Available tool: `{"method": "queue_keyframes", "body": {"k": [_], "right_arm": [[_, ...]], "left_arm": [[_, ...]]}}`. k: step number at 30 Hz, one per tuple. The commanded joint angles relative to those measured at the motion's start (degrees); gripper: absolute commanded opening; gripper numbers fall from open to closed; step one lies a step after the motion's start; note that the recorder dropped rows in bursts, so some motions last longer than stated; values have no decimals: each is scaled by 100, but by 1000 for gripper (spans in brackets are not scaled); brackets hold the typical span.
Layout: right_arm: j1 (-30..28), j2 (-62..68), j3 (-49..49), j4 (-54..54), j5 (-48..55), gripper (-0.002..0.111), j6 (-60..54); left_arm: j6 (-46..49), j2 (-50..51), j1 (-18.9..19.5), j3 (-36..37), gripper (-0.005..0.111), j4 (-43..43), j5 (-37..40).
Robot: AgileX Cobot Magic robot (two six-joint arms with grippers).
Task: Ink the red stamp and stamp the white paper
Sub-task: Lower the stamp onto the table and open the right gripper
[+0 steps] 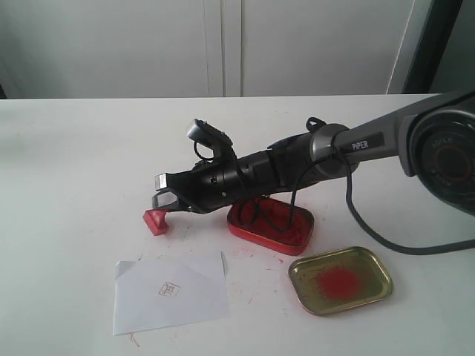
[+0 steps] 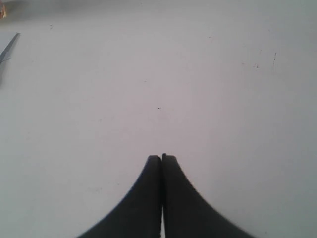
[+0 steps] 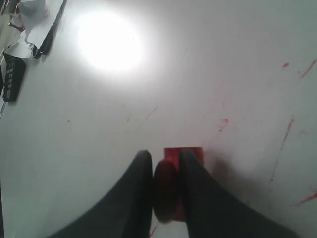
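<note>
Red stamp (image 1: 156, 221) sits right at the tips of the right tool (image 1: 162, 190), low on the tabletop (image 1: 74, 148). The tabletop is big, white and flat, and everything rests on it.

The right arm (image 1: 371, 141) is the next biggest thing. It is long and dark, and it reaches out low over the tabletop with the tool at its end. The left tool (image 2: 162, 156) is pressed together, tip to tip, above plain white tabletop.

A red tin (image 1: 260, 239) of red ink lies under the back part of the right tool, well behind the tips. A gold lid (image 1: 371, 271) with a red smear in the middle lies farther back along the arm and off to its side. It is near the tin but not touching it.

The white paper (image 1: 193, 297) lies flat off to the side of the tool's tips, near the stamp but apart from it. One corner is folded, and a small red square mark (image 1: 169, 288) is printed on it.

The red stamp is much smaller. It leans over, with its square block past the tips and its little knob poking back between the two fingers (image 3: 141, 198). The fingers sit close on both sides of the knob. I cannot tell if they squeeze it or just stand beside it. Thin red streaks (image 3: 282, 144) mark the tabletop near the tips.
</note>
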Motion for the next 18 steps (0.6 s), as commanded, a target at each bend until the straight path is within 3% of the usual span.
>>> {"method": "queue_keyframes", "body": {"k": [1,4,18], "right_arm": [[1,64,15,-42,-87,32,-21],[1,64,15,-42,-101,38,-21],[-23,52,15,-42,-552,38,-258]], "left_arm": [[-8,-22,23,53,0,2,36],[-8,-22,23,53,0,2,36],[-8,-22,23,53,0,2,36]]}}
